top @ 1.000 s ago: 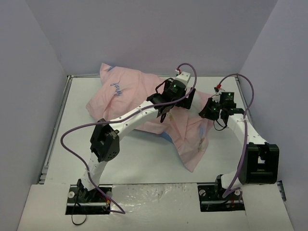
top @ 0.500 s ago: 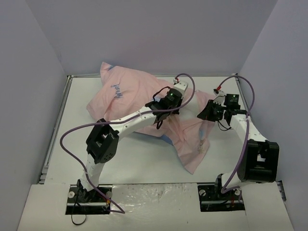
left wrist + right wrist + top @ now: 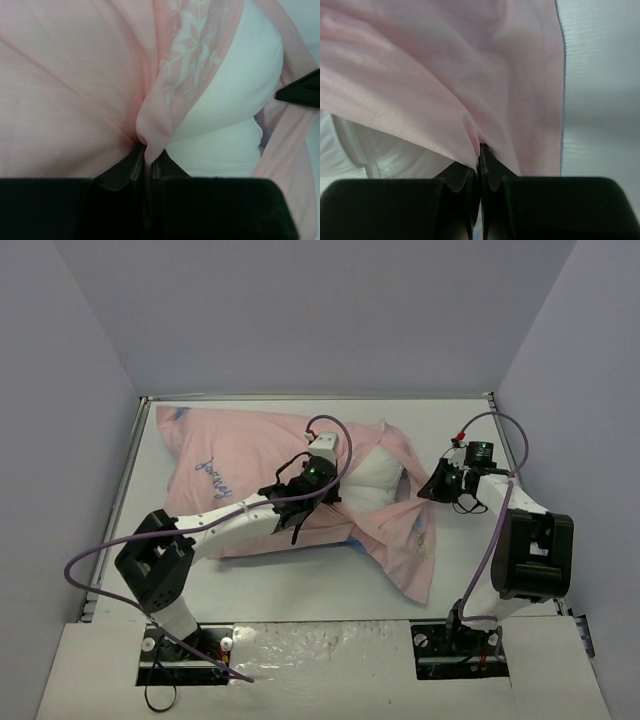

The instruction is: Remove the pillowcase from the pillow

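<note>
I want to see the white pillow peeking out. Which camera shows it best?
The left wrist view. There the pillow bulges big and white out of the pink pillowcase. The top view shows only a small white patch of it, and the right wrist view just a white sliver at its lower left.

Top external sat high, above and behind the rig, tilted down and forward. Widest and farthest view: whole table (image 3: 300,590) and three walls (image 3: 300,320) in frame.

Left wrist cam looked out along the left gripper (image 3: 146,156). Very close. Pillowcase (image 3: 75,75) filled the frame, pillow (image 3: 235,100) upper right.

Right wrist cam looked out along the right gripper (image 3: 480,150). Equally close. Pink fabric ahead, white pillow lower left, bare table strip down the right side.

Overlap: all three views caught the pillowcase mouth with the exposed white pillow. Each wrist view saw it from its own side, and the top view saw it from overhead, mid-table.
</note>
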